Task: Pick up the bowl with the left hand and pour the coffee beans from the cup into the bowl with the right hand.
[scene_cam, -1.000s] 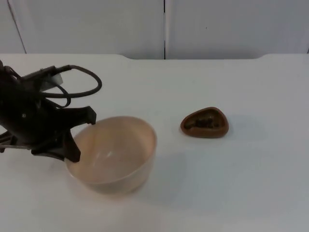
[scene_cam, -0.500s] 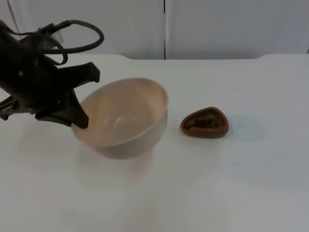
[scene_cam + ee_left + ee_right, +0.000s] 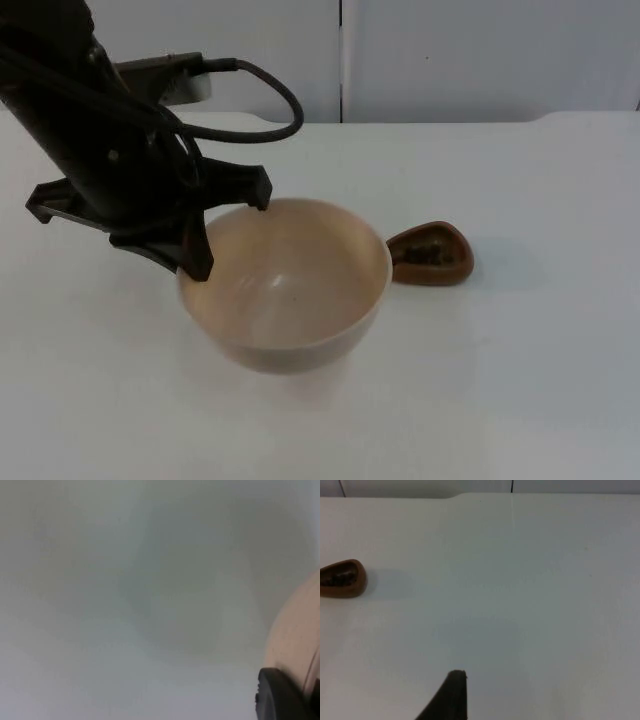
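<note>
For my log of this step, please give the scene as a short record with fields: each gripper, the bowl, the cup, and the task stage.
left gripper: jaws shut on the rim of the bowl
bowl: beige, held above the table, inside bare
cup: small, brown, standing on the table with dark coffee beans inside, beside the bowl
right gripper: waits above the table, away from the cup
stage: bowl picked up, pouring not yet begun

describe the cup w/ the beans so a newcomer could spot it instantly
On the white table, look just right of the big beige bowl held up by the left gripper. The cup is the small brown rounded-triangle dish, dark coffee beans inside; its left edge sits behind the bowl's rim.
</note>
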Available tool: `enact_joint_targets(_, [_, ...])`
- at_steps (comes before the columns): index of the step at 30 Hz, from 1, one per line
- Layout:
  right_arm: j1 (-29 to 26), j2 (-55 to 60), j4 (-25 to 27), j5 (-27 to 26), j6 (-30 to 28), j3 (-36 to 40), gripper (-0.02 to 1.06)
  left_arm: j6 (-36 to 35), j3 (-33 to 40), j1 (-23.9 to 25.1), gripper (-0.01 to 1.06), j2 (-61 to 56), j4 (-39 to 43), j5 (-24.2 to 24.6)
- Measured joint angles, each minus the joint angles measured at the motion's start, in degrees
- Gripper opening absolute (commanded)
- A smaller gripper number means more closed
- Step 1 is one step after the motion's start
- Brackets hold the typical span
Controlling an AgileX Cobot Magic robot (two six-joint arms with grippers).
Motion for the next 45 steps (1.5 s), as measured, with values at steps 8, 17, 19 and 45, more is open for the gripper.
enact_joint_targets(8, [0.0, 0.0, 0.0, 0.0, 0.0, 0.0, 1.05, 1.12, 0.0, 0.0, 0.0, 0.0, 0.6, -0.45])
enact_joint_targets(17, [0.0, 0.0, 0.0, 0.0, 0.0, 0.0, 1.05, 1.45, 0.0, 0.0, 0.0, 0.0, -0.07, -0.17])
enact_joint_targets(19, [0.0, 0.0, 0.0, 0.0, 0.0, 0.0, 1.05, 1.45, 0.0, 0.0, 0.0, 0.0, -0.2, 0.25])
enact_joint_targets(45, [0.0, 0.0, 0.87, 0.0, 0.0, 0.0, 1.05, -6.81, 0.0, -7.52, 0.0, 0.0, 0.27, -1.26])
